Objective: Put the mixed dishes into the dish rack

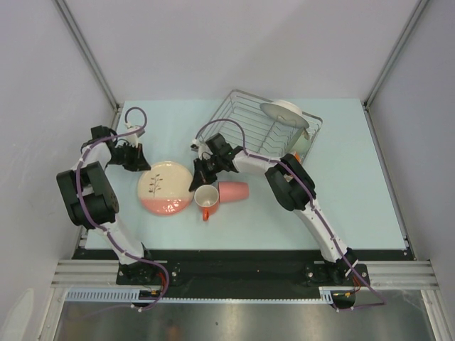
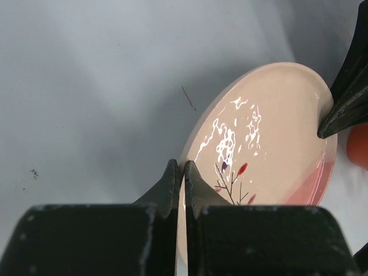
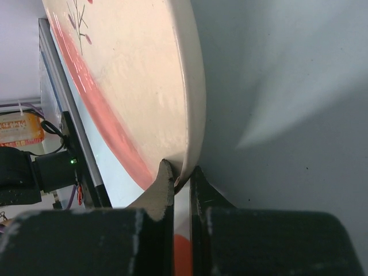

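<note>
The pale table (image 1: 355, 206) fills most of what's in front of me, and the wire rack (image 1: 249, 117) sits at its far side, right of centre. A white dish (image 1: 284, 112) is propped in the rack near its far right end. The plate (image 1: 163, 186), cream with a pink band and a little sprig painted on it, is well apart from the rack, towards the left of the table and looking level from above. I can't tell whether it is clear of the surface. Just to its right the pink tumbler (image 1: 234, 190) lies on its side, its mouth against the orange-handled mug (image 1: 206, 197), which stands upright beside the plate's right edge. Both arms are on the plate. The left gripper (image 1: 141, 165) has its fingers pinched almost together on the upper left rim, clear in its own camera (image 2: 184, 172), where the plate (image 2: 270, 132) spreads beyond. The right gripper (image 1: 195, 179) is squeezed just as narrow on the opposite rim (image 3: 181, 175), the plate's (image 3: 132, 75) edge caught between the tips.
</note>
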Tool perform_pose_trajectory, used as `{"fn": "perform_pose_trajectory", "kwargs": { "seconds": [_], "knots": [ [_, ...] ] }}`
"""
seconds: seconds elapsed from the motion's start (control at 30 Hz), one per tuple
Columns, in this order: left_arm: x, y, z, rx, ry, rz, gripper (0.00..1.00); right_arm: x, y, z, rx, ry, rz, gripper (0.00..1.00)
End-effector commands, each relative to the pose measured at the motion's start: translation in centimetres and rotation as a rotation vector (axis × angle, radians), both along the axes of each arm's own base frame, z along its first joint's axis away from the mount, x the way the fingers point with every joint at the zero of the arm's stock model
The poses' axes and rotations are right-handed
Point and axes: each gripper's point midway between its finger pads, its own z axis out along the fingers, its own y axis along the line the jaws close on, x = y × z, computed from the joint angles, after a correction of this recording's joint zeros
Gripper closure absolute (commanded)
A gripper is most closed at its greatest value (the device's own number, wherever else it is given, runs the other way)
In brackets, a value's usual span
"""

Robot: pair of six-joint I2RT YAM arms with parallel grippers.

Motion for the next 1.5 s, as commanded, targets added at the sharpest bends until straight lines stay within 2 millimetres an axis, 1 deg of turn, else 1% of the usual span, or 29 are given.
{"fn": "perform_pose_trajectory", "kwargs": {
  "seconds": [0.0, 0.07, 0.1, 0.17, 0.2, 0.23, 0.27, 0.3, 0.33, 0.43, 0.47, 0.53, 0.6, 0.63, 0.7, 0.87, 1.07, 1.17, 1.27, 1.3, 1.33, 1.37, 1.4, 1.43, 1.47],
  "knots": [
    [-2.3, -7.1, 1.1, -0.274, 0.095, -0.092, 1.00, -1.5, 3.3, 2.1, 0.090, -0.241, 0.094, 1.00],
    [-2.4, -7.2, 1.2, -0.277, 0.094, -0.096, 1.00, -1.3, 3.3, 2.5, 0.089, -0.267, 0.083, 1.00],
    [-2.2, -7.1, 1.3, -0.278, 0.092, -0.090, 0.96, -1.1, 3.4, 3.2, 0.095, -0.294, 0.079, 1.00],
    [-2.1, -7.2, 1.6, -0.281, 0.086, -0.092, 0.93, -1.0, 3.5, 4.0, 0.105, -0.317, 0.074, 1.00],
    [-2.0, -7.2, 1.6, -0.286, 0.089, -0.090, 0.92, -0.9, 3.5, 4.8, 0.117, -0.328, 0.072, 1.00],
    [-2.0, -7.3, 1.7, -0.294, 0.088, -0.089, 0.92, -0.8, 3.5, 4.9, 0.121, -0.327, 0.067, 1.00],
    [-2.0, -7.4, 1.6, -0.301, 0.092, -0.088, 0.94, -0.6, 3.7, 5.4, 0.143, -0.339, 0.064, 1.00],
    [-1.9, -7.5, 1.5, -0.309, 0.097, -0.088, 0.97, -0.7, 3.7, 5.4, 0.153, -0.331, 0.067, 1.00],
    [-1.9, -7.6, 1.4, -0.314, 0.101, -0.089, 0.98, -0.7, 4.0, 5.7, 0.169, -0.322, 0.064, 1.00],
    [-1.9, -8.0, 1.0, -0.323, 0.104, -0.087, 1.00, -0.8, 4.2, 4.8, 0.180, -0.278, 0.074, 1.00],
    [-1.9, -8.2, 0.9, -0.328, 0.106, -0.086, 1.00, -0.8, 4.4, 5.1, 0.189, -0.276, 0.079, 0.94],
    [-1.8, -8.7, 0.9, -0.341, 0.109, -0.088, 1.00, -0.8, 4.5, 4.4, 0.182, -0.262, 0.084, 0.76],
    [-1.6, -9.0, 1.0, -0.354, 0.101, -0.093, 1.00, -0.8, 4.6, 4.4, 0.185, -0.260, 0.085, 0.70],
    [-1.6, -9.3, 1.0, -0.357, 0.100, -0.099, 1.00, -0.7, 4.7, 4.2, 0.187, -0.259, 0.085, 0.62],
    [-1.4, -9.6, 1.1, -0.367, 0.101, -0.102, 1.00, -0.7, 4.8, 4.4, 0.192, -0.255, 0.089, 0.60],
    [-1.1, -10.2, 1.5, -0.391, 0.092, -0.106, 0.99, -0.8, 5.1, 4.1, 0.200, -0.233, 0.094, 0.64],
    [-0.9, -10.8, 2.3, -0.411, 0.079, -0.114, 1.00, -0.8, 5.5, 3.9, 0.207, -0.216, 0.102, 0.76],
    [-0.9, -10.9, 2.5, -0.418, 0.078, -0.113, 1.00, -0.7, 5.6, 4.1, 0.215, -0.219, 0.102, 0.99],
    [-1.1, -11.0, 2.6, -0.414, 0.082, -0.118, 1.00, -0.7, 5.4, 4.3, 0.218, -0.221, 0.102, 1.00],
    [-1.1, -10.8, 2.5, -0.407, 0.084, -0.117, 1.00, -0.7, 5.1, 4.8, 0.218, -0.224, 0.097, 1.00],
    [-1.1, -10.6, 2.5, -0.398, 0.079, -0.120, 1.00, -0.1, 5.1, 5.5, 0.241, -0.249, 0.087, 1.00],
    [-1.0, -10.3, 2.7, -0.396, 0.088, -0.113, 0.95, 0.0, 4.6, 5.2, 0.232, -0.245, 0.076, 1.00],
    [-0.9, -9.7, 3.0, -0.403, 0.089, -0.098, 0.89, 0.4, 4.5, 6.8, 0.257, -0.271, 0.065, 1.00],
    [-0.8, -9.4, 3.1, -0.414, 0.092, -0.092, 0.81, 1.2, 4.0, 7.5, 0.263, -0.283, 0.047, 1.00],
    [-0.7, -9.1, 4.0, -0.439, 0.099, -0.090, 0.69, 1.5, 3.6, 7.9, 0.266, -0.289, 0.030, 1.00]
  ]
}}
